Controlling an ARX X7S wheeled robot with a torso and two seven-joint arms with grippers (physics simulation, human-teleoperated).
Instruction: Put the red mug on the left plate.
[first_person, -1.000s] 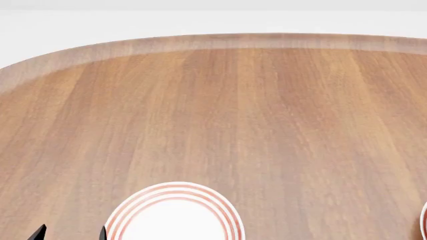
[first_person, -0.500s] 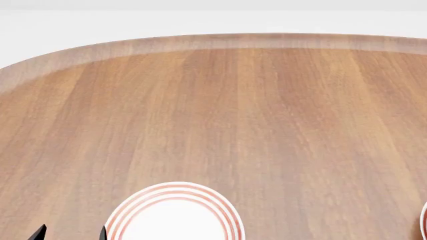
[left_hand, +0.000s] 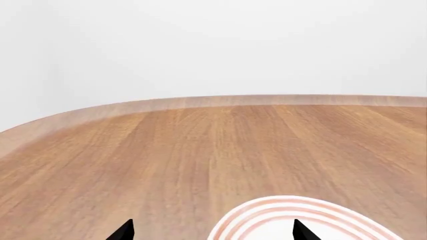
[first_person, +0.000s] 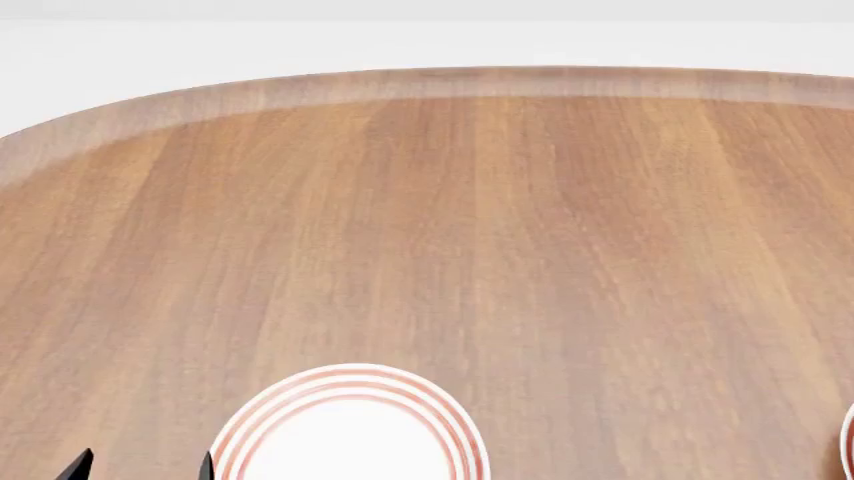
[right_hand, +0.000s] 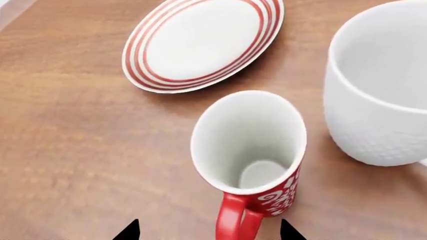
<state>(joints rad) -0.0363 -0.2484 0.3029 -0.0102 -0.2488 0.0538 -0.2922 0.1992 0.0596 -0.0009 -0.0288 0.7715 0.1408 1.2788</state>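
Right wrist view shows the red mug (right_hand: 250, 150) standing on the table (right_hand: 67, 150) right in front of the right claw (right_hand: 209, 230), handle toward it, tips apart. A striped plate (right_hand: 200, 45) lies beyond. The left claw (left_hand: 212, 231), also apart, hangs over another plate (left_hand: 267, 215).
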